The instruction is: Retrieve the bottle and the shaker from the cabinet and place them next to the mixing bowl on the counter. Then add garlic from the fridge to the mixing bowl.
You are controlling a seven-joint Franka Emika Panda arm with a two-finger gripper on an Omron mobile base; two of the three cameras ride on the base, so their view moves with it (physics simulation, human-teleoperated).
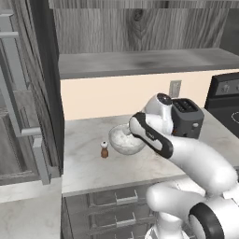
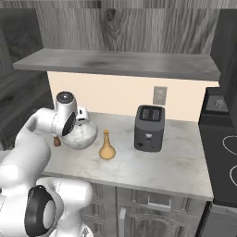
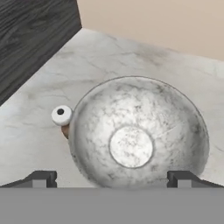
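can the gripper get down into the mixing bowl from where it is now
Probably yes: the gripper hangs open right above the mixing bowl, whose inside looks empty, and the shaker stands off to its side.

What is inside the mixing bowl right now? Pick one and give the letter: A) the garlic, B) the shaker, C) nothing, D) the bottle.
C: the hand view looks straight down into the mixing bowl and its inside is bare, while the shaker stands outside against its rim and the bottle stands on the counter beside it.
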